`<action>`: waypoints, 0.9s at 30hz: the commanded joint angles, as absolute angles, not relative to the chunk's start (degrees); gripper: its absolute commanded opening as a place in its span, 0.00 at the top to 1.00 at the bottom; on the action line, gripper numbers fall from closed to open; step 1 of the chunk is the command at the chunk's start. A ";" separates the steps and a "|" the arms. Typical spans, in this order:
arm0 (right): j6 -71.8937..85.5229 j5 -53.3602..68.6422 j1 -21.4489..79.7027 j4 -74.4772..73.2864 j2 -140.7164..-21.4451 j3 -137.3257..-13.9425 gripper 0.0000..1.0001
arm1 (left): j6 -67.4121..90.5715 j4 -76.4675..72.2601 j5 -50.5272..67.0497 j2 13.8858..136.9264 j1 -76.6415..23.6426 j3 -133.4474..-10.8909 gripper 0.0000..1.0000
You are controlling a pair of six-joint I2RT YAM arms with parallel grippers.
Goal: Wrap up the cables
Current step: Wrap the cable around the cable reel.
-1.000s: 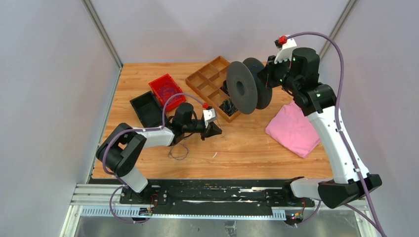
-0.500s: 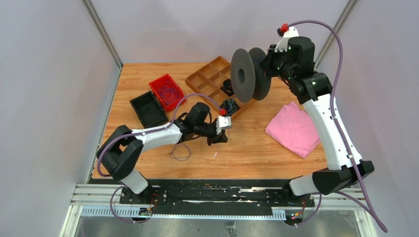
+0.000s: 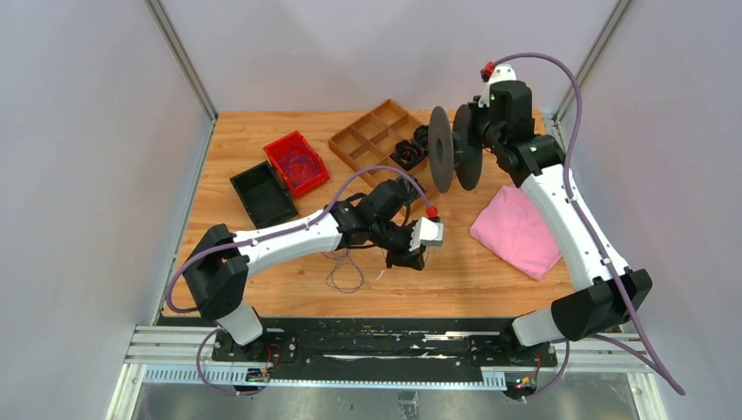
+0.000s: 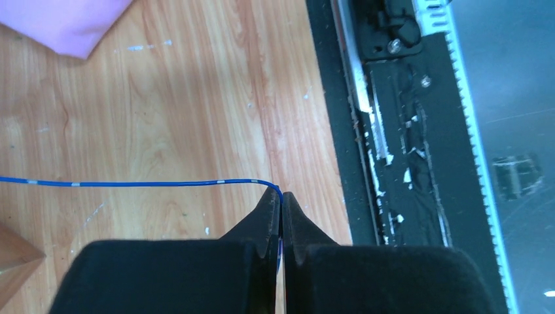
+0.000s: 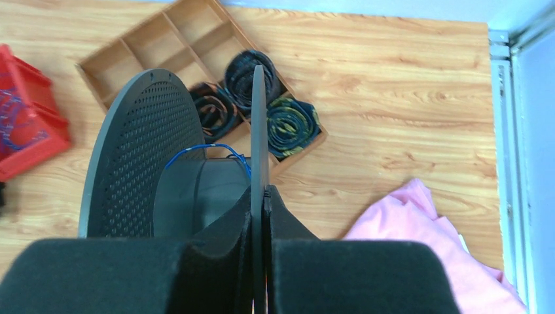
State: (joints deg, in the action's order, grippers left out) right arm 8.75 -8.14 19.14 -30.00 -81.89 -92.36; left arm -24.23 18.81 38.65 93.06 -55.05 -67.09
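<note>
Right hand [image 5: 262,193] clamps the spool [image 5: 141,144] by its flange, edge-on above the desk [image 4: 196,98], so the hub's free. Left hand [image 4: 281,199] is pinched shut on the thin blue cable [image 4: 131,184] near the desk's front edge, prob for tension w/ the other end on the hub.

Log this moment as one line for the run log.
left end effector: shut on blue cable | right end effector: shut on spool flange | cable at spool hub

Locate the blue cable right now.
In the left wrist view the blue cable is pinched between the left gripper tips at bottom centre, running left across the wooden table, close to the black base rail.
</note>
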 commanded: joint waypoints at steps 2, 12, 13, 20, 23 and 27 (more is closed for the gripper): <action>5.87 -13.83 20.78 -21.23 -80.55 -88.35 1.00 | -24.55 28.60 47.15 90.39 -55.49 -74.61 1.00; 1.30 -17.62 23.82 -14.63 -78.91 -79.45 0.99 | -25.18 35.87 48.58 90.56 -55.61 -87.60 1.00; 0.87 -17.44 24.10 -13.61 -78.40 -78.46 0.99 | -24.57 35.99 47.96 90.59 -55.56 -88.65 1.00; -1.91 -13.45 25.37 -10.80 -74.68 -72.15 0.99 | -17.38 32.85 46.98 90.64 -52.04 -93.08 1.00; -3.27 -10.64 25.62 -9.77 -73.18 -69.64 0.99 | -13.16 29.42 47.83 90.16 -49.45 -93.25 1.00; -5.45 -7.35 25.98 -7.98 -70.72 -64.92 1.00 | -9.64 26.72 48.38 89.90 -45.78 -94.44 1.00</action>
State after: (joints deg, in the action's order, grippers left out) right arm -2.28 -11.05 25.02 -13.65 -73.84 -67.66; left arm -15.55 31.00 46.44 91.39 -48.82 -91.68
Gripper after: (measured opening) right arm 0.043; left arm 0.014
